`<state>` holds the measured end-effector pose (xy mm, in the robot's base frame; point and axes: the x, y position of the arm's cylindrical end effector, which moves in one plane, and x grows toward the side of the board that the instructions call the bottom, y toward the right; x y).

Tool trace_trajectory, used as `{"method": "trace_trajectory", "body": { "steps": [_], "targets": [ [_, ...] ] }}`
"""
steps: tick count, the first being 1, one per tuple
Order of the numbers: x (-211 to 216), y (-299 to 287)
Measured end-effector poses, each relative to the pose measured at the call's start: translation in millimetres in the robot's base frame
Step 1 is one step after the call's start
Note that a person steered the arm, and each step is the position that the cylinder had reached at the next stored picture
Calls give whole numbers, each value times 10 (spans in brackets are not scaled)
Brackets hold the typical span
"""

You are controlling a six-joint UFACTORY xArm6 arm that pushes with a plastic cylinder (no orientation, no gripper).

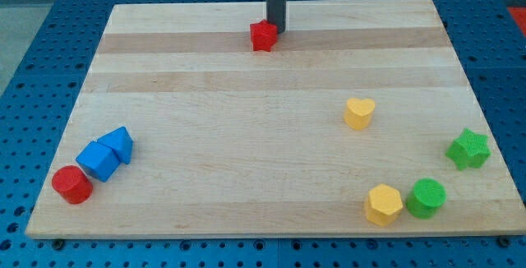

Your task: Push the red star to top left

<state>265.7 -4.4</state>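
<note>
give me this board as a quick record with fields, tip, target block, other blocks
tip: my tip at the view's top centre, just right of and behind the red star, seemingly touching it
target: red star, near the top edge, middle
bottom left: red cylinder, blue cube, blue triangle, clustered
right: yellow heart, green star
bottom right: yellow hexagon, green cylinder

My tip (276,30) stands upright on its dark rod near the view's top centre
</note>
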Motion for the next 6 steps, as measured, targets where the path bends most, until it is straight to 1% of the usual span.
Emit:
{"method": "trace_trajectory", "body": {
  "steps": [2, 3, 4, 5, 6],
  "targets": [
    [-20, -302],
    [-81, 244],
    [57, 303],
    [57, 301],
    [277, 119]
  ]
}}
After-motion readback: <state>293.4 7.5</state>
